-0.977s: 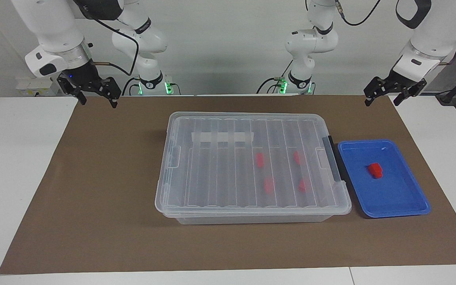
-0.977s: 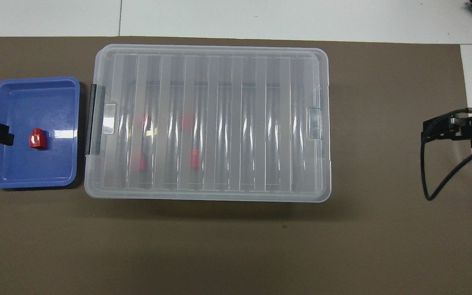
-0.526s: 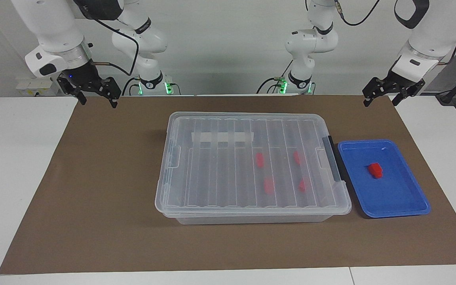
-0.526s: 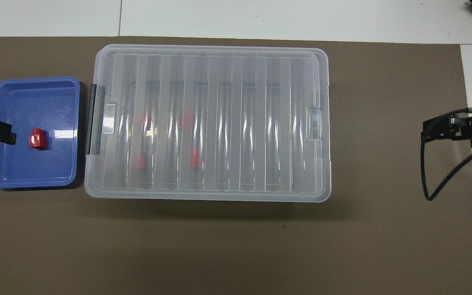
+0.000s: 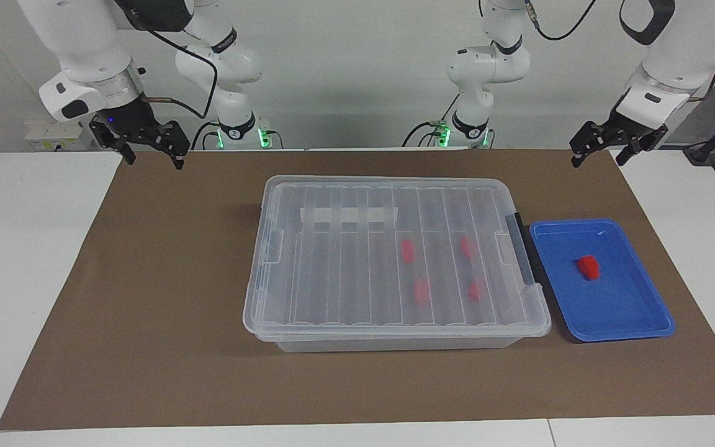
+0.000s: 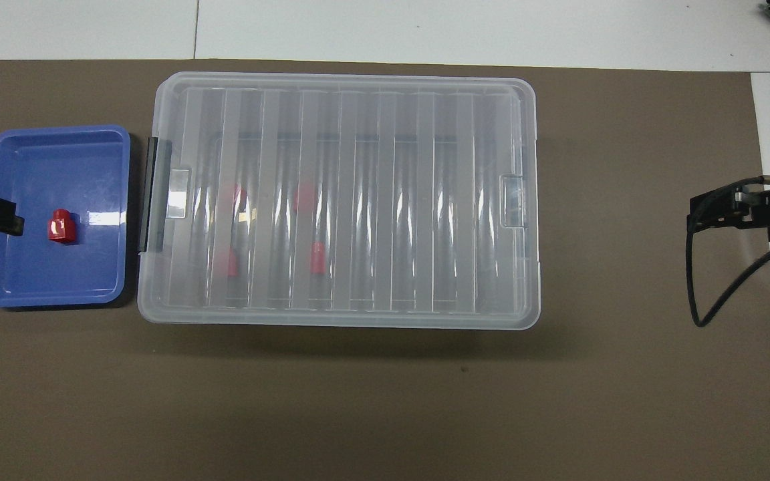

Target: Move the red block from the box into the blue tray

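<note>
The clear box (image 5: 345,273) lies in the middle of the brown mat with its ribbed lid shut; it also shows in the overhead view (image 6: 385,200). Several red blocks (image 5: 407,249) show through the lid. One red block (image 5: 588,267) lies in the blue tray (image 5: 618,335), beside the box toward the left arm's end. The block (image 6: 61,227) and tray (image 6: 51,299) also show in the overhead view. My left gripper (image 5: 597,160) is open, empty and raised over the mat's edge at its own end. My right gripper (image 5: 154,161) is open, empty and raised at its end.
A black clip handle (image 5: 522,248) sits on the box's end next to the tray. A white reflection shows on the lid. The brown mat (image 5: 165,298) covers the white table. A black cable (image 6: 706,294) hangs by the right gripper (image 6: 719,210).
</note>
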Robot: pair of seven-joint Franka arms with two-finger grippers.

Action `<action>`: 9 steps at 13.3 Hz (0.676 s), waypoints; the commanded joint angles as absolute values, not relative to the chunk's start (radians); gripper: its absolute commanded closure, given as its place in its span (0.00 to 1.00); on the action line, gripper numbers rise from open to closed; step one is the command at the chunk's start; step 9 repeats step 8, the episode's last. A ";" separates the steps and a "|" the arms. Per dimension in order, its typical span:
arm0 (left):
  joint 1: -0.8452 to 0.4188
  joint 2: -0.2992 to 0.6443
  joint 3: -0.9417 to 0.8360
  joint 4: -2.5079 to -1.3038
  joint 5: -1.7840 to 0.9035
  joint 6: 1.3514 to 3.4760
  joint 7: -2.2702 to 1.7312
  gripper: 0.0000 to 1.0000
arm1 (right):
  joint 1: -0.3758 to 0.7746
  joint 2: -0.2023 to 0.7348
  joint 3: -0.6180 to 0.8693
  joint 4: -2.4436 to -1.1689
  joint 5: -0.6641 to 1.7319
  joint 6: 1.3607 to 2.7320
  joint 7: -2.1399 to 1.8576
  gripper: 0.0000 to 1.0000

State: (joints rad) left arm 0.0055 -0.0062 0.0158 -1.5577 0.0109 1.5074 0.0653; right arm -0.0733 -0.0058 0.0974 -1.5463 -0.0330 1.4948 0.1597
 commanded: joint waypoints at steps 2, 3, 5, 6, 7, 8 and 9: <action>0.002 -0.029 0.020 -1.583 0.018 1.517 0.052 0.00 | -0.084 -0.029 0.103 -1.574 -0.032 1.506 0.149 0.00; 0.000 -0.029 0.020 -1.582 0.018 1.517 0.052 0.00 | -0.084 -0.029 0.103 -1.575 -0.032 1.506 0.149 0.00; 0.003 -0.029 0.021 -1.582 0.018 1.519 0.055 0.00 | -0.084 -0.029 0.103 -1.575 -0.032 1.506 0.149 0.00; -0.001 -0.029 0.020 -1.582 0.018 1.519 0.051 0.00 | -0.084 -0.029 0.103 -1.575 -0.032 1.506 0.149 0.00; -0.009 -0.029 0.020 -1.583 0.018 1.511 0.051 0.00 | -0.084 -0.029 0.103 -1.575 -0.032 1.506 0.149 0.00; -0.009 -0.029 0.020 -1.582 0.018 1.512 0.051 0.00 | -0.084 -0.029 0.103 -1.575 -0.032 1.508 0.149 0.00; -0.009 -0.029 0.020 -1.582 0.018 1.512 0.051 0.00 | -0.084 -0.029 0.103 -1.575 -0.032 1.508 0.149 0.00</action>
